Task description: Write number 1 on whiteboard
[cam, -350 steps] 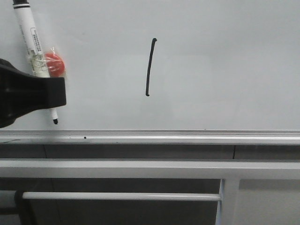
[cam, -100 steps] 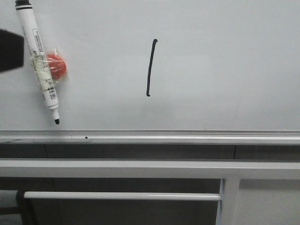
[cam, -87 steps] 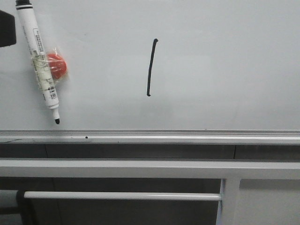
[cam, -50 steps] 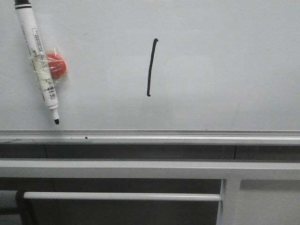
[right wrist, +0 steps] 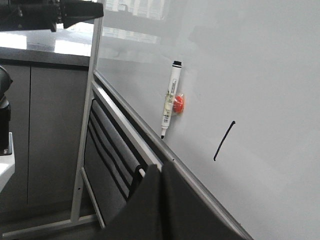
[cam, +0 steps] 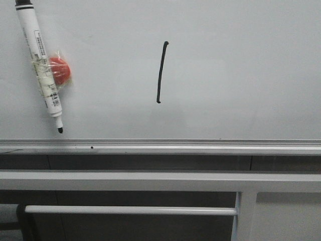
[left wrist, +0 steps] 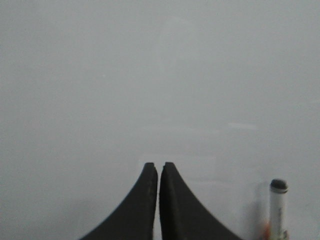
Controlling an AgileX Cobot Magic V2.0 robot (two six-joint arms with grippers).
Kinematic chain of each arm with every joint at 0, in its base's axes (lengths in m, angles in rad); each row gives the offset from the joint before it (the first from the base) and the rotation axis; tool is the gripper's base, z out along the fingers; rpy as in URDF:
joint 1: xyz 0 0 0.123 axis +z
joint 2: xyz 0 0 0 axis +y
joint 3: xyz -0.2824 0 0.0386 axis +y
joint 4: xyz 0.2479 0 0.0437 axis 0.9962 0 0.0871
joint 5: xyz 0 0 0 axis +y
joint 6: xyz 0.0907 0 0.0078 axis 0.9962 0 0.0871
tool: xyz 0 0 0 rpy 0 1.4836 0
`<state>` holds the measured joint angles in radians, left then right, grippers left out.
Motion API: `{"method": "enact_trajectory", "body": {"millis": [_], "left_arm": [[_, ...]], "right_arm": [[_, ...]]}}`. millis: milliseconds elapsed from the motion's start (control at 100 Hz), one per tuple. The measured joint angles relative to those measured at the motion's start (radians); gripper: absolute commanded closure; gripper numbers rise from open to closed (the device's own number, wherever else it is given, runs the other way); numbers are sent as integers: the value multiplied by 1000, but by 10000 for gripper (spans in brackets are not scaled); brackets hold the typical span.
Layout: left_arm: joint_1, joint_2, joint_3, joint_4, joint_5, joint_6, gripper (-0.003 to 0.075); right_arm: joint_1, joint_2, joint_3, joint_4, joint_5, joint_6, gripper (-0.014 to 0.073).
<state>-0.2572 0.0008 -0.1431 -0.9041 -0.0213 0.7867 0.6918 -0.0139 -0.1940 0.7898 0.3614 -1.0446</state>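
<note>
Thin black near-vertical marker stroke, the number 1 (cam: 160, 73), mid-board on glossy white whiteboard w/ silver edge rail (cam: 241, 60), white marker pen w/ black cap (cam: 41, 65) taped to red round magnet (cam: 60, 70) well to its left, left pincer (left wrist: 158, 167) closed, empty, facing bare board, right pincer (right wrist: 161, 172) closed, empty, near the rail.

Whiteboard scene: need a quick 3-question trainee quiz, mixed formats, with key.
1. True or false: the number 1 is already drawn on the whiteboard.
2. Multiple choice: the marker pen is A) clamped in the left gripper, B) stuck to the board beside a red magnet, C) lying on the aluminium edge rail.
3. Fill in: in the wrist views, both grippers' jaws are ____.

Key: 1 true; 2 B; 3 shut (right gripper too, nothing between them).
</note>
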Motion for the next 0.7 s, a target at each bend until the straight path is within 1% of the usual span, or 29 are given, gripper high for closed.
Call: {"method": "enact_trajectory", "body": {"millis": [100, 210, 260, 410, 700], "left_arm": [[63, -4, 75, -9, 0, 0, 741], [102, -4, 149, -12, 0, 0, 741], [117, -4, 150, -9, 14, 2, 741], [145, -4, 150, 60, 21, 25, 741], [154, -4, 150, 76, 21, 17, 741]], "right_arm": [[0, 0, 0, 0, 0, 0, 657], [0, 0, 0, 0, 2, 0, 657], [0, 0, 0, 0, 2, 0, 657], [0, 0, 0, 0, 2, 0, 657], [0, 0, 0, 0, 4, 0, 657]]}}
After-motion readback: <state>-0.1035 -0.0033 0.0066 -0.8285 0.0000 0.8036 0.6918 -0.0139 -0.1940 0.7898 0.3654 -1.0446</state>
